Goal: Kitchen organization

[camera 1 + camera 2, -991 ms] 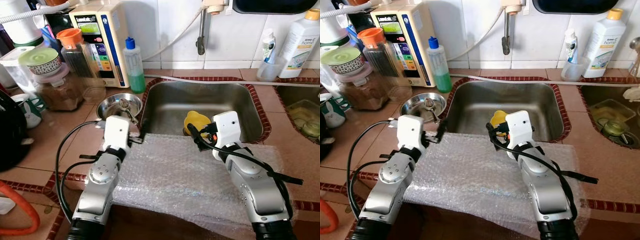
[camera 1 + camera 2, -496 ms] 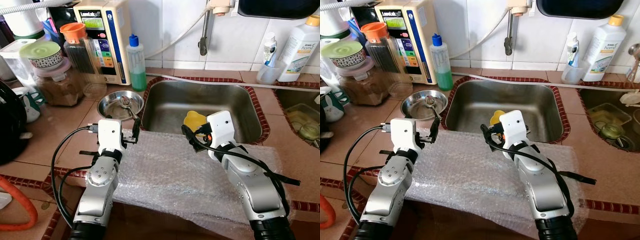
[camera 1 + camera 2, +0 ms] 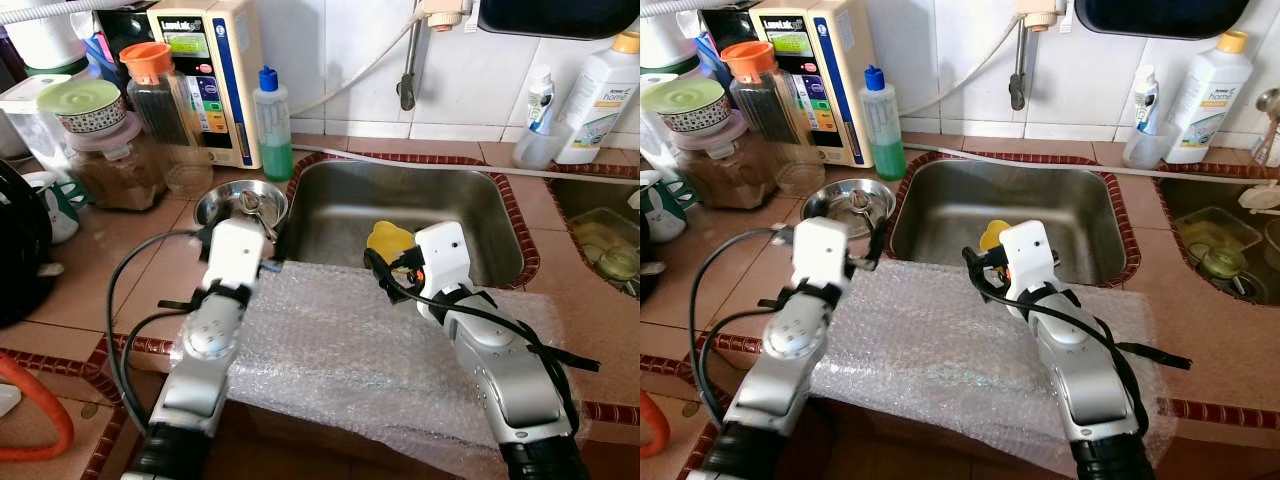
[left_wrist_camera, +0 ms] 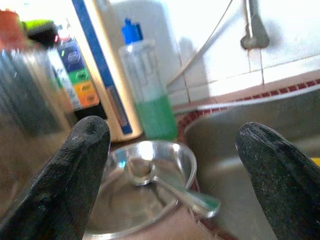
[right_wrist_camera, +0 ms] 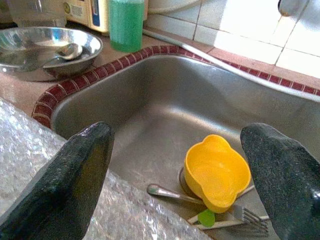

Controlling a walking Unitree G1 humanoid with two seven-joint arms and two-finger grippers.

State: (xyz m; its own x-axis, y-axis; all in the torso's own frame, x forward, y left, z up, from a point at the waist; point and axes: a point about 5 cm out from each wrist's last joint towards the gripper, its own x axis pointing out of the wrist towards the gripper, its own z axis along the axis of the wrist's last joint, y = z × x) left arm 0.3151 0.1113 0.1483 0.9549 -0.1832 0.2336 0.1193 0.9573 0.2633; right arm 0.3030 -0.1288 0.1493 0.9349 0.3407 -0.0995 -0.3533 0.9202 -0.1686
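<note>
A steel bowl [image 3: 240, 207] with a spoon [image 4: 165, 185] in it sits on the counter left of the sink [image 3: 470, 215]. My left gripper [image 4: 172, 145] is open just short of this bowl, above the far edge of a bubble wrap sheet [image 3: 340, 350]. In the sink lie a yellow bowl [image 5: 216, 171], a fork [image 5: 235, 216] and a second spoon [image 5: 167, 192]. Over the sink's front rim my right gripper [image 5: 185, 150] hangs open, the yellow bowl beyond its fingers. Neither gripper holds anything.
Behind the steel bowl stand a green soap bottle [image 3: 270, 125], a cream water machine [image 3: 210, 70] and several jars [image 3: 150, 110]. At the back right stands a white detergent bottle [image 3: 600, 90], with a second basin [image 3: 605, 235] on the right. An orange hose [image 3: 40, 420] lies at the near left.
My left arm has barely moved, its gripper still close to the steel bowl. The right arm has stayed over the sink's front rim. The camera shifted slightly earlier on.
</note>
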